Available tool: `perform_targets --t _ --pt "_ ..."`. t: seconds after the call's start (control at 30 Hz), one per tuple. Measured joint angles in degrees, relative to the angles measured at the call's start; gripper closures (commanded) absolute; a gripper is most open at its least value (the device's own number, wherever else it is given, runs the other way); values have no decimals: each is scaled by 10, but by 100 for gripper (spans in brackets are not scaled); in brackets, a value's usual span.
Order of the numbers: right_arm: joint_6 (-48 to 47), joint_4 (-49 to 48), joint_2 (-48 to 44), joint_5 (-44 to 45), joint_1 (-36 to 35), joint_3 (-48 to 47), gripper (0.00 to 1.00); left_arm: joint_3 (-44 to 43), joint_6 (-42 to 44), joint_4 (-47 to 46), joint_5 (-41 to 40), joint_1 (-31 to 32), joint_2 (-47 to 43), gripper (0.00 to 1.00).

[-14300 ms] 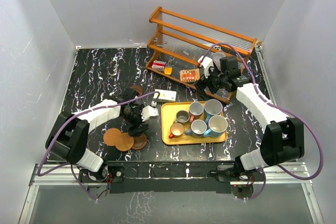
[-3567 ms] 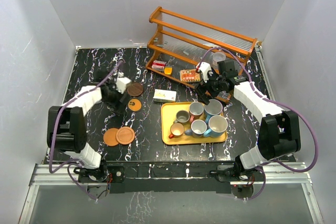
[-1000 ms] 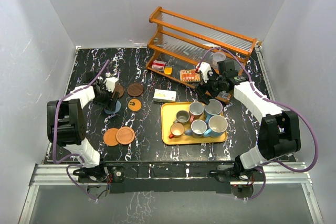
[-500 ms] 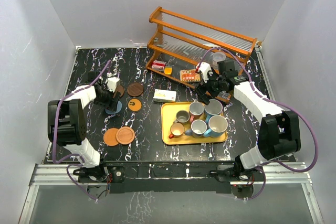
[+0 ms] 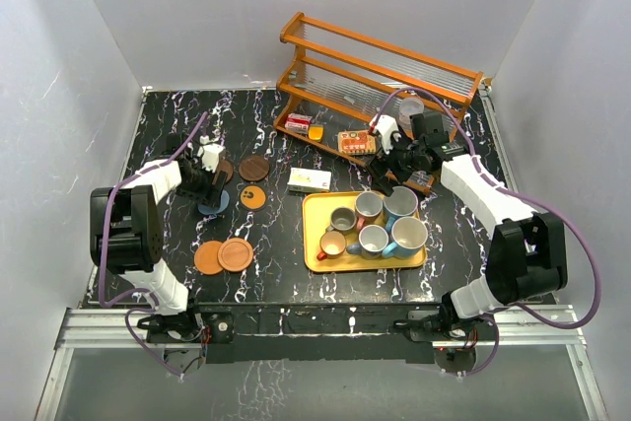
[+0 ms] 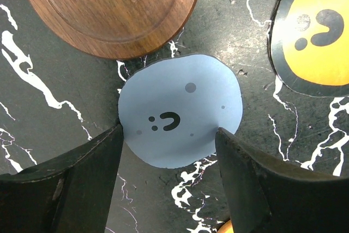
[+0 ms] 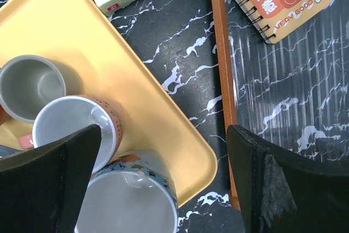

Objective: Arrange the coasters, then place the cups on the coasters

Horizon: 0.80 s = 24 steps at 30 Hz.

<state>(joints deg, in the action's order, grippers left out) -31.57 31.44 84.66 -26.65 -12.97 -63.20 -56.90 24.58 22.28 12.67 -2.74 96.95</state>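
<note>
Top cam: high at the near edge, tilted down, whole table [image 5: 281,234] in frame. Left wrist: straight down, very close on blue coaster [image 6: 180,113] (fills mid-frame). Right wrist: down, close, tray [image 7: 163,129] corner plus rack [image 7: 219,53] rail. Both patches also sit in the top view; wrists share nothing.

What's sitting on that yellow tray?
Six mugs, bunched together on the tray. Nothing else shows there; the tray floor right under them is covered.
</note>
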Motion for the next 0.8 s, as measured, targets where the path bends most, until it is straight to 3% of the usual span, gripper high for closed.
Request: perform_targets --t 0.43,0.8 --pt "7 -1 -7 -1 0 0 2 -5 -3 17 38 6 -12 21" --pt "7 -1 -7 -1 0 0 2 18 107 106 121 30 -165 19"
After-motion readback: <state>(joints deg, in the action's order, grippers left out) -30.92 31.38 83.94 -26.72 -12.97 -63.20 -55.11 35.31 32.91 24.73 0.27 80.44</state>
